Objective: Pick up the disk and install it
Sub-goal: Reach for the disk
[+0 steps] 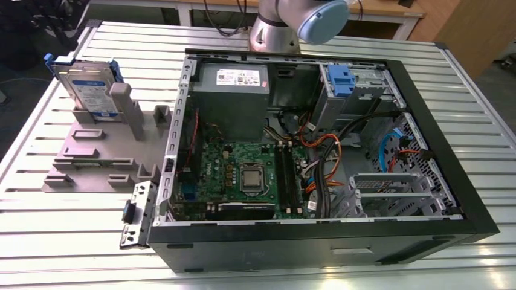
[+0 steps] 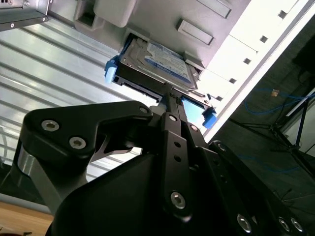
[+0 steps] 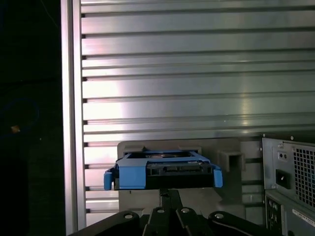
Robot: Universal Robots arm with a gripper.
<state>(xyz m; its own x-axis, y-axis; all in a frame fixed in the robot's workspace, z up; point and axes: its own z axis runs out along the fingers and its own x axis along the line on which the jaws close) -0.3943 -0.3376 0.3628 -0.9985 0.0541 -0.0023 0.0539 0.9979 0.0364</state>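
The disk [image 1: 84, 90] is a silver drive with a white-and-blue label and blue side rails. It stands on edge in a grey slotted holder [image 1: 89, 157] on the exterior view's left, beside the open computer case [image 1: 322, 232]. In both wrist views my gripper [image 2: 170, 93] [image 3: 170, 192] is lined up with the disk [image 2: 162, 61] [image 3: 165, 172] and still apart from it. Its fingers are shut together with nothing between them. Part of the arm [image 1: 298, 24] shows behind the case.
Inside the case are a grey power-supply box [image 1: 234, 90], a green motherboard [image 1: 241, 175], loose cables [image 1: 322, 151] and a drive bay with a blue latch piece [image 1: 340, 81]. The ribbed metal table [image 1: 72, 241] runs out to an edge just past the holder.
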